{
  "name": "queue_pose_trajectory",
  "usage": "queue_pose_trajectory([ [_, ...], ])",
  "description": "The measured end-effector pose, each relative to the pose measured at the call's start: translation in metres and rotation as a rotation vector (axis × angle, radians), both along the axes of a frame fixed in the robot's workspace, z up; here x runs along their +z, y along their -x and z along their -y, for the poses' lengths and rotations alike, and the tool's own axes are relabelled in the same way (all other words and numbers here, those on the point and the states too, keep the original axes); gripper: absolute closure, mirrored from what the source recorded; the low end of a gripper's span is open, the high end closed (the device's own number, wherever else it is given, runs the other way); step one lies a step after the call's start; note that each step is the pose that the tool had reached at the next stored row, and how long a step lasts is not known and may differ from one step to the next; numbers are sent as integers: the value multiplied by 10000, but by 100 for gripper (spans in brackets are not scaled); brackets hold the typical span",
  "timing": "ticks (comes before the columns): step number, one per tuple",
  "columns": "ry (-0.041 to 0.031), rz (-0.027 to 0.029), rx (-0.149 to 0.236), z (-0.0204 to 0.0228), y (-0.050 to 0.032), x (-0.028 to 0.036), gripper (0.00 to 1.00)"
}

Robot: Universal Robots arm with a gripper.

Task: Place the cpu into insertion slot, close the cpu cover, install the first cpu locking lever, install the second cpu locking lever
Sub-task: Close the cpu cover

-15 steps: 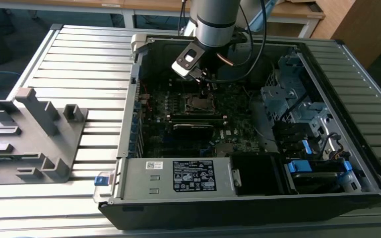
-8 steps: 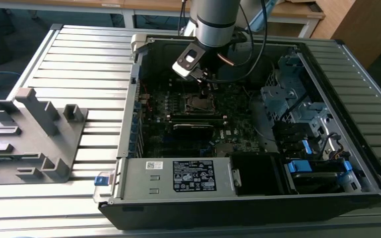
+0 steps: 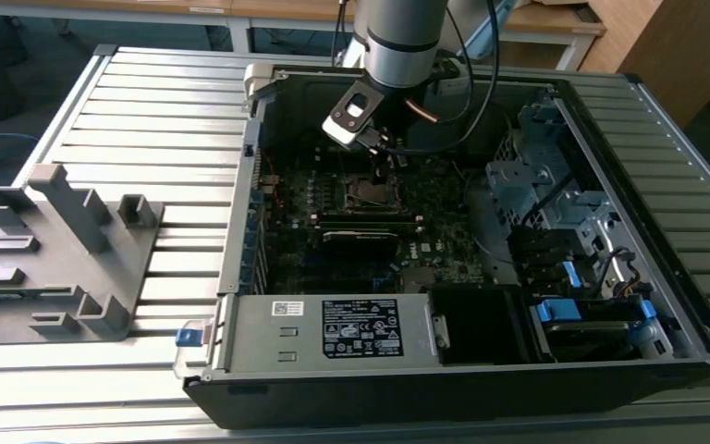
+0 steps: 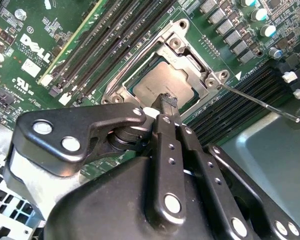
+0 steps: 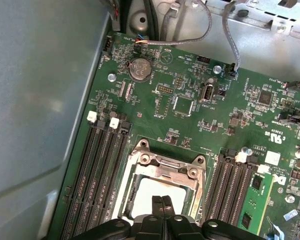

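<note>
The cpu (image 4: 157, 80) lies flat in the insertion slot (image 3: 368, 191) on the green motherboard, pale silver-grey. The cpu cover (image 4: 190, 57), a silver metal frame, lies down around it, and the chip shows through its cut-out. In the first wrist view the cpu (image 5: 150, 192) sits inside the cpu cover (image 5: 165, 167). A thin metal locking lever (image 4: 260, 103) sticks out sideways from one corner of the socket, over the memory slots. My gripper (image 4: 168, 100) hovers just above one edge of the chip, fingers (image 5: 158, 206) pressed together with nothing between them. From outside, my gripper (image 3: 386, 157) hangs inside the open computer case.
Rows of black memory slots (image 4: 105, 47) flank the socket on both sides. The case's metal walls (image 3: 247, 185) and drive cages (image 3: 540, 176) surround the board. A grey fixture (image 3: 53, 250) stands on the slatted table at the exterior view's left. Cables (image 5: 205, 27) run near the board's edge.
</note>
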State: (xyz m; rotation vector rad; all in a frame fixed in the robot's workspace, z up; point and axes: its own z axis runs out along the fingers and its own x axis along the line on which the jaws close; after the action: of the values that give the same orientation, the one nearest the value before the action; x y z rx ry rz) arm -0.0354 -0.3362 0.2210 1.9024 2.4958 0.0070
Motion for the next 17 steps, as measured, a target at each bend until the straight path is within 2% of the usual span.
queue_pose_trajectory([
  [6, 0, 0, 459, 0, 0, 0, 89],
  [12, 1, -1, 479, 0, 0, 0, 89],
  [17, -11, 0, 666, 0, 0, 0, 89],
])
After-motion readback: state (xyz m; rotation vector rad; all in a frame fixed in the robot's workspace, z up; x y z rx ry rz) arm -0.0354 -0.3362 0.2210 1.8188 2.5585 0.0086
